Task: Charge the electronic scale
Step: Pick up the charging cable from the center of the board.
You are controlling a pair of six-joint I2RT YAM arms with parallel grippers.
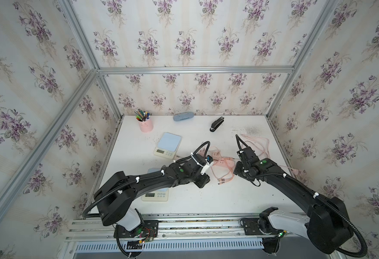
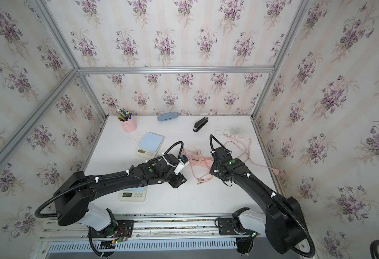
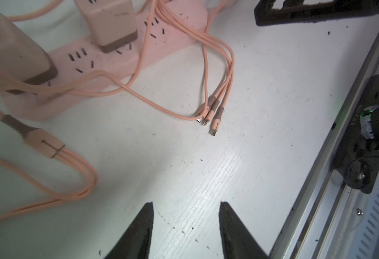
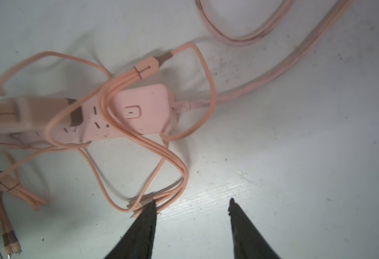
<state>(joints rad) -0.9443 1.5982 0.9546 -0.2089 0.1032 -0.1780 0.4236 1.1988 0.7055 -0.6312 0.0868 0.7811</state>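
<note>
Charging lead: thin pink three-headed cable, limp and light, apt to drag and snag on its own loops. Its tips (image 3: 208,116) are small stiff collars ending in bare metal plugs, judged slippery and easy to twist if pinched on the cord. The best hold looks to be the collar just behind one plug, taken across its flat sides so the plug points true. The tips lie loose on the bench (image 3: 262,101), ahead of the left hand (image 3: 185,204), near but clear of it. The same cluster sits right at one finger (image 4: 143,224) of the right hand (image 4: 192,200); whether they touch cannot be told from the wrist view. The lead runs back over the power strip (image 4: 148,107), where charger bricks (image 3: 110,22) stand plugged in. Left hand: fingers moderately parted, nothing between them, bare bench below. Right hand: parted about as far, empty, tips low over the bench. Far scale (image 1: 167,145): blue-topped, flat, rigid, probably light enough to slide when a plug is pushed in, so it would want bracing. It rests well beyond the left hand, on the side away from the right hand. Near scale (image 1: 155,195): behind the left hand, half hidden under that forearm. No charging port shows on either scale. Poses: the left arm is stretched low across the bench with its wrist bent down. The right arm reaches in from its own side with its wrist pitched steeply down. The two hands face each other on either side of the tips.
</note>
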